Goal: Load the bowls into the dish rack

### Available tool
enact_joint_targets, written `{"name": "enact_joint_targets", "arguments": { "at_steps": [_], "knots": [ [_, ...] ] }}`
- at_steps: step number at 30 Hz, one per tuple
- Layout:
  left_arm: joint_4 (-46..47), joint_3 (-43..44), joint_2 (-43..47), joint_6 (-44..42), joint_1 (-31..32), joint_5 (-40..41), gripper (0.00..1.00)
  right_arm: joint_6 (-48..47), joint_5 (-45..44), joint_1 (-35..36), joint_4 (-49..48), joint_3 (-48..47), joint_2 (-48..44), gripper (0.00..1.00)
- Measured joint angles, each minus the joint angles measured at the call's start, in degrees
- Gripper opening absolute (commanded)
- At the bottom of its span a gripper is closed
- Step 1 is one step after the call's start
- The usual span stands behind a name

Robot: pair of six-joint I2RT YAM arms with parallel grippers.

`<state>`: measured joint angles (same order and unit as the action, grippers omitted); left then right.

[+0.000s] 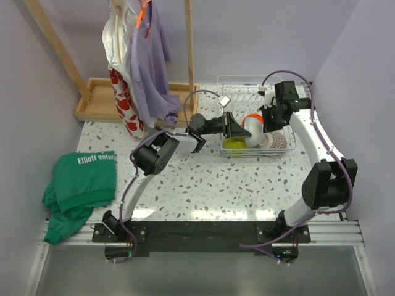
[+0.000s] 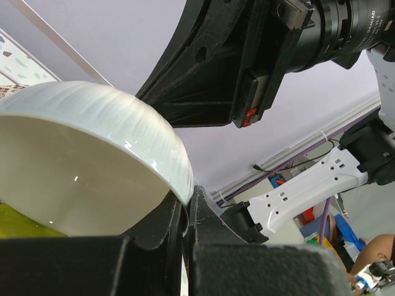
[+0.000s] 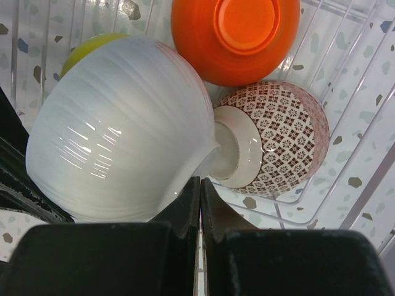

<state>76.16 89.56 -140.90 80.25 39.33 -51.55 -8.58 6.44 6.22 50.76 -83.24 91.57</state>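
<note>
The left tool (image 2: pixel 187 213) pinches the rim of the pale ribbed round bowl (image 2: pixel 92 135), which is tilted above the lime green bowl (image 3: pixel 92 46) inside the clear wire dish rack (image 1: pixel 237 79). The glossy orange bowl (image 3: pixel 237 37) and the brown-patterned bowl (image 3: pixel 281 132) lie beside them in the rack. The right tool (image 3: pixel 199 191) is pressed together and empty, close beside the pale bowl.

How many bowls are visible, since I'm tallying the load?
4, at the rack: white bowl in the left pincer, green bowl half-hidden behind it, orange bowl and patterned bowl beside it.
</note>
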Motion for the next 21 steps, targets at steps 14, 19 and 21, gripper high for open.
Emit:
{"name": "enact_joint_targets", "arguments": {
  "at_steps": [14, 19, 21],
  "knots": [
    [1.5, -10.1, 3.0, -1.7, -1.4, -0.2, 0.42, 0.0, 1.4, 3.1, -0.5, -1.2, 2.3, 0.0],
    [-0.4, -13.0, 5.3, -6.3, -2.4, -1.7, 0.51, 0.0, 2.5, 3.3, -0.7, -1.3, 3.3, 0.0],
    [-1.0, -13.9, 6.1, -8.3, -3.0, -2.7, 0.53, 0.0, 2.8, 3.3, -0.8, -1.3, 3.3, 0.0]
  ]
}}
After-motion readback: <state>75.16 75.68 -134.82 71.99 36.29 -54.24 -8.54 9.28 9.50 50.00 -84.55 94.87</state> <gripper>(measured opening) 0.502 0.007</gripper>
